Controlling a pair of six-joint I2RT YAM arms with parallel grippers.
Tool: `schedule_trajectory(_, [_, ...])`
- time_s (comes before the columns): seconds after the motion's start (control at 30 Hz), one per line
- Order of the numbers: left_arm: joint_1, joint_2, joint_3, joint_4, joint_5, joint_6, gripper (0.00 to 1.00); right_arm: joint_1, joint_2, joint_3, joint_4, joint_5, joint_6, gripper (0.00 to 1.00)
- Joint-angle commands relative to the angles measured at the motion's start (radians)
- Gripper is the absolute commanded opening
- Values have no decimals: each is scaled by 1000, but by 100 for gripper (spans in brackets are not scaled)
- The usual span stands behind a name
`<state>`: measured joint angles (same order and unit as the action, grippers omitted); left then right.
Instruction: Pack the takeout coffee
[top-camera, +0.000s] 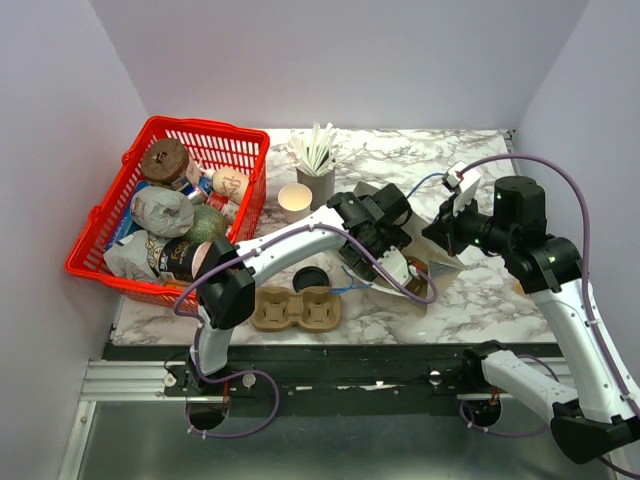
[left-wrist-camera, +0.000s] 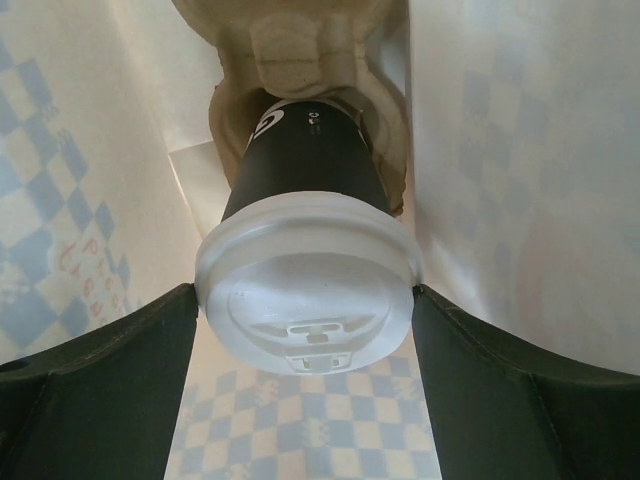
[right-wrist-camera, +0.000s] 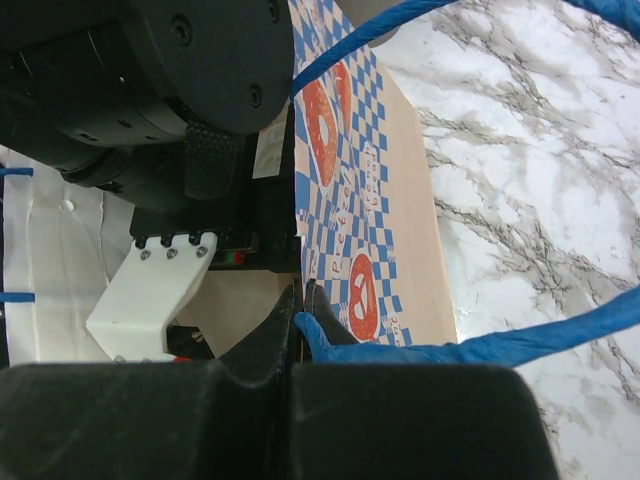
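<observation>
**A:** Item 1, left gripper (left-wrist-camera: 305, 292). How do its fingers (left-wrist-camera: 110, 390) stand?
**B:** 2 dark fingers, set wide apart, nearest the lens at the bottom corners. Their tips meet the rim of the white lid, 1 on each side. Whether they press it or only flank it cannot be told.
**A:** Item 2, the takeout coffee (left-wrist-camera: 300, 180)?
**B:** It stands between those 2 tips, lid toward the camera and dark body beyond. Its base is seated in a pulp carrier (left-wrist-camera: 300, 50) at the bottom of the paper bag (left-wrist-camera: 520, 150), whose walls rise around it.
**A:** Item 3, right gripper (right-wrist-camera: 300, 312)?
**B:** Fingers closed together, pinching the bag's edge where the blue handle (right-wrist-camera: 450, 350) meets it. The bag's outer face has a blue-check print with red pretzels. The marble table (right-wrist-camera: 540, 150) lies beyond
</observation>
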<state>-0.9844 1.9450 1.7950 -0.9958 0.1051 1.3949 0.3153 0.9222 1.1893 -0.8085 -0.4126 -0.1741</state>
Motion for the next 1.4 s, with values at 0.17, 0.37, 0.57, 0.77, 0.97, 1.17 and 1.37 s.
schedule_trajectory(0.17, [-14, 86, 82, -63, 35, 26, 27, 8, 7, 32, -3, 18, 47, 1])
schedule_trajectory(0.37, [-4, 8, 101, 17, 67, -59, 84, 5, 20, 53, -20, 86, 35, 0])
schedule_trajectory(0.57, [7, -84, 67, 66, 116, -134, 98, -16, 61, 84, -20, 145, 22, 1])
schedule_trajectory(0.77, [23, -118, 70, 89, 166, -204, 98, -35, 90, 96, -23, 202, 13, 1])
schedule_trajectory(0.97, [27, -141, 69, 80, 217, -212, 98, -50, 128, 122, -38, 228, -13, 7])
schedule_trajectory(1.17, [55, -182, 106, 276, 237, -483, 99, -116, 191, 183, -64, 225, -42, 39])
schedule_trajectory(1.37, [85, -245, 124, 546, 183, -825, 99, -120, 228, 326, -119, 204, -62, 94])
